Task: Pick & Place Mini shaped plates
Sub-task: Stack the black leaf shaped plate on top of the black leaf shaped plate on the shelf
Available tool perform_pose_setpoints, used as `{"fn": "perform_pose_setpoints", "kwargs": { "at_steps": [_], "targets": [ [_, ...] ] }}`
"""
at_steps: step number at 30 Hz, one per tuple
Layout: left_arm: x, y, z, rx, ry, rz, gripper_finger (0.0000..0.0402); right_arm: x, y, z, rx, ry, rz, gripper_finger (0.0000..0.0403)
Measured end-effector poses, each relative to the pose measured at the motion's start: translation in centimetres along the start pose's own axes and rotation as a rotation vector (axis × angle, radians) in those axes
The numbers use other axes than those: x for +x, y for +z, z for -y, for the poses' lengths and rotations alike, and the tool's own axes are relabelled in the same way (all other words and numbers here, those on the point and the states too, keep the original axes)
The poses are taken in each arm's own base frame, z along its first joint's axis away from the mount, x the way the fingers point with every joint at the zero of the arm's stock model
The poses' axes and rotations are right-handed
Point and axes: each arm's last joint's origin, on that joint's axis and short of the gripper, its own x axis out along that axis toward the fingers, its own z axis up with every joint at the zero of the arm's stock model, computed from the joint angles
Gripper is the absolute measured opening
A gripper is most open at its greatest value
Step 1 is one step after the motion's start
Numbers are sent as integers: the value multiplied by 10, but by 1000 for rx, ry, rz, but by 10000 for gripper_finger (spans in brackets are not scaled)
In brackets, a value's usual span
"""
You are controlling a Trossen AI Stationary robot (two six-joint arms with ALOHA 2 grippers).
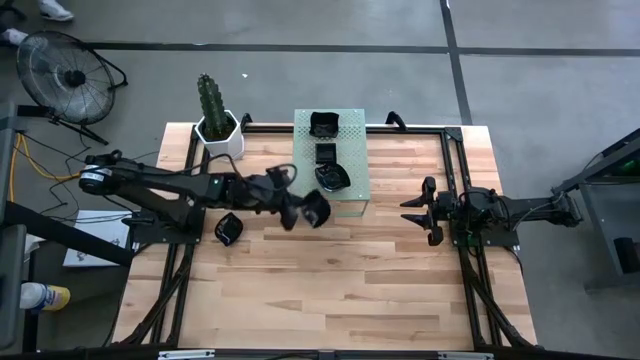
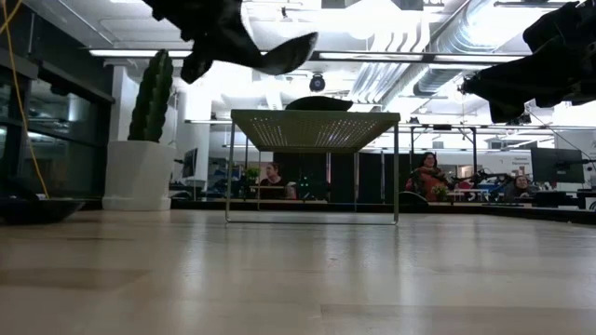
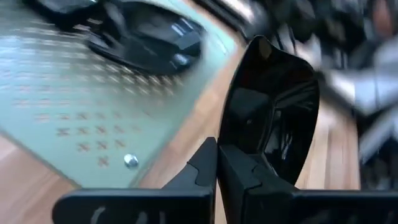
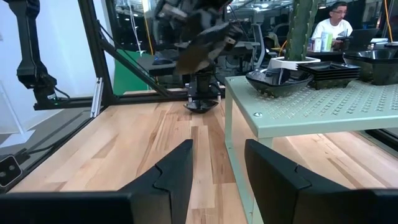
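Note:
My left gripper (image 1: 300, 211) hangs above the wood just off the near left corner of the pale green perforated stand (image 1: 350, 165), shut on a small glossy black plate (image 1: 316, 208). In the low view that plate (image 2: 284, 52) is high above the table. More black plates rest on the stand's top: one at the far edge (image 1: 323, 124), a stack of square ones in the middle (image 1: 326, 152), and one nearer (image 1: 331, 176). Another plate (image 1: 228, 230) lies flat on the wood under the left arm. My right gripper (image 1: 415, 211) waits open at the table's right side. My left gripper pinches the black plate by its rim (image 3: 231, 144) between the two fingers (image 3: 200, 167), one on each face. The fingers come slanting down from the table's left. The plate is lifted clear of table and stand, and tilted up from the fingers (image 2: 284, 52).
A white hexagonal pot with a cactus (image 1: 218, 130) stands at the far left, beside the stand. Black frame rails (image 1: 455, 180) run along the table's sides. Bare wood (image 1: 330, 290) fills the near half. People sit in the room beyond (image 2: 428, 172).

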Motion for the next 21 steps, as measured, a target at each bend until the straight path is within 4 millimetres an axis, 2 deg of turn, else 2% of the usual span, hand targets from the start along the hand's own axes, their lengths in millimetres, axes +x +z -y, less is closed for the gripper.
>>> {"fn": "perform_pose_setpoints", "kwargs": {
  "at_steps": [4, 9, 14, 21],
  "targets": [
    [1, 9, -3, -218, 41, 111, 0, 0, 0, 0, 0, 0, 0, 140],
    [2, 20, -8, -376, 68, 231, 0, 0, 0, 0, 0, 0, 1, 140],
    [10, 25, -13, -463, 83, 296, 0, 0, 0, 0, 0, 0, 1, 140],
    [26, 23, -13, -541, 67, 302, 0, 0, 0, 0, 0, 0, 1, 140]
  ]
}}
